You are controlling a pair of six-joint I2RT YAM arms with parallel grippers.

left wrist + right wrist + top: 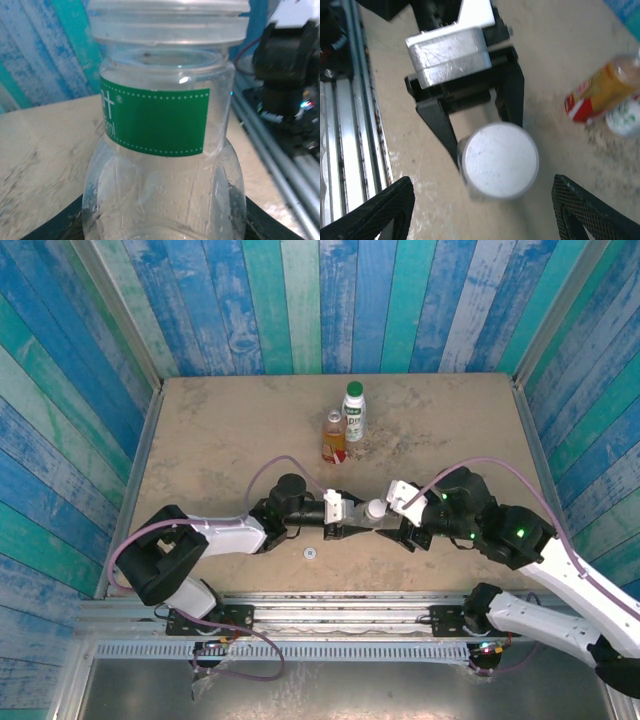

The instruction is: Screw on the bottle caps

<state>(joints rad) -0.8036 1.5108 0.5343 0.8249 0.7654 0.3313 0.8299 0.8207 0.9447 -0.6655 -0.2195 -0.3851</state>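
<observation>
Your right wrist view shows the pale cap (499, 160) inside the wide-open right claw (481, 187), untouched; your left wrist view shows the left claw (162, 227) clamping the clear bottle (165, 185).

Robot test booth; blue-green painted plank walls (320, 300) enclose beige tabletop (220, 430); aluminium rail (330, 612) at near edge

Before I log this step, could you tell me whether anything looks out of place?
A small round disc, possibly a cap, lies alone on the table by the left arm, away from the standing bottles. Nothing looks spilled.
</observation>
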